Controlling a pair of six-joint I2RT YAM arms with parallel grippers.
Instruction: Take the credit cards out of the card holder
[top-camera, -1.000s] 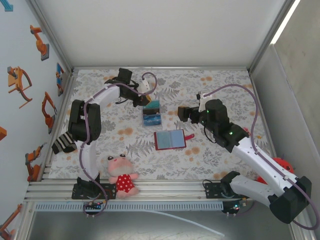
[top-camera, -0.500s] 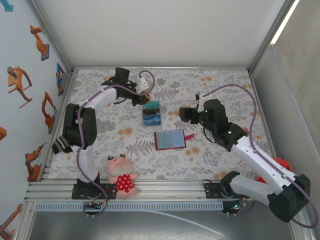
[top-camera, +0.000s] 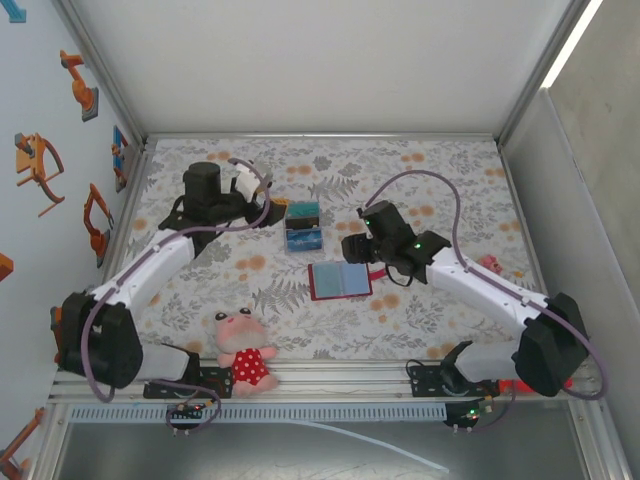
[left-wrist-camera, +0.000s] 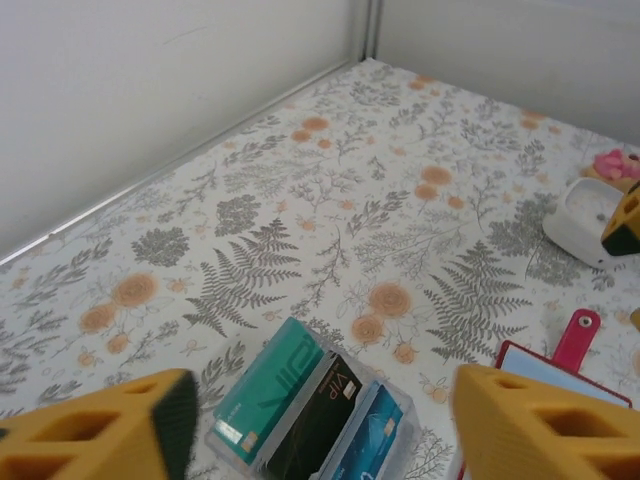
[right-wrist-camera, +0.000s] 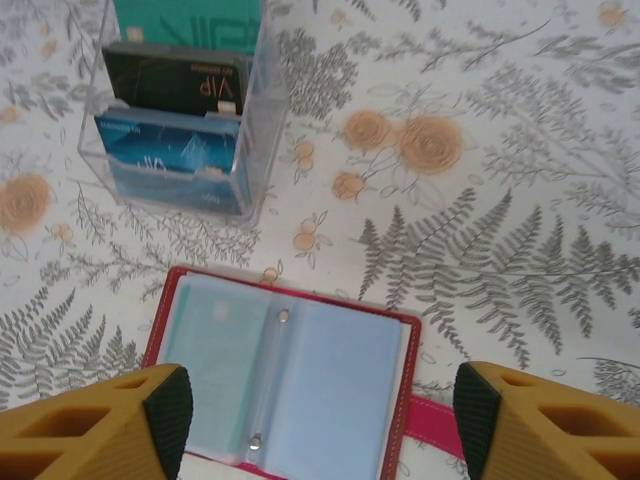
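We find the card holder (top-camera: 340, 279) opened flat near the middle of the table (top-camera: 440, 180). Just behind it stands a rack (top-camera: 303, 228) with the credit cards (top-camera: 303, 238) in it, one behind another. The left tool (top-camera: 272, 212) sits left of the rack, the right tool (top-camera: 350, 250) at the card holder's far edge. A plush toy (top-camera: 243, 350) lies at the near left edge.
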